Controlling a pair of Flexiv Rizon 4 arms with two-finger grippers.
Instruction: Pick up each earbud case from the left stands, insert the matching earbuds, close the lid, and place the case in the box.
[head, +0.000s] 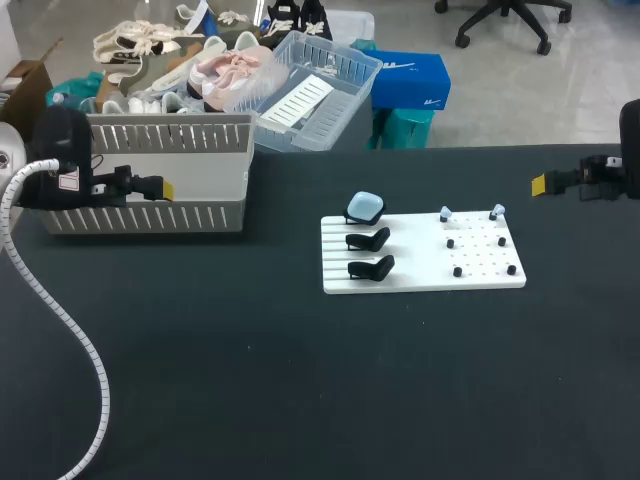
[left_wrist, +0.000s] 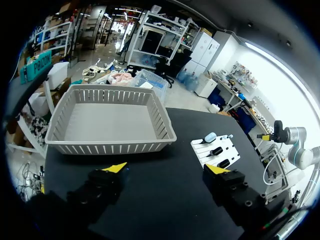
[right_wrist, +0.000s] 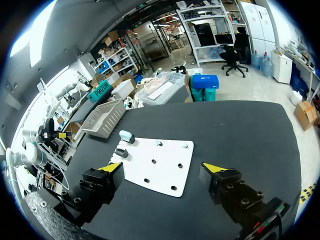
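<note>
Both claws hang released and empty: the left claw (head: 160, 188) hovers at the far left of the tabletop, just in front of the basket, and the right claw (head: 545, 183) sits near the far right edge, well apart from the board.

Everything rests on the black tabletop (head: 300, 400). At its far left corner sits the grey slatted plastic basket (head: 150, 215) (the box, by my reading), with nothing visible inside it in the left wrist view. Right of the middle lies the white flat pegboard (head: 420, 275). On the farthest stand along its left side rests the pale blue rounded earbud case (head: 365, 206). The two black empty stands (head: 370, 240) sit nearer the front edge. On the far pegs at the board's right side perch two small pale earbuds (head: 445, 213).

The step in hand, I judge, is lifting the case. It likely goes best from above, with the fingers across the case's narrower sides. Lifting along the stand's lean should keep the light board from dragging, and the right claw stays free for the earbuds.
</note>
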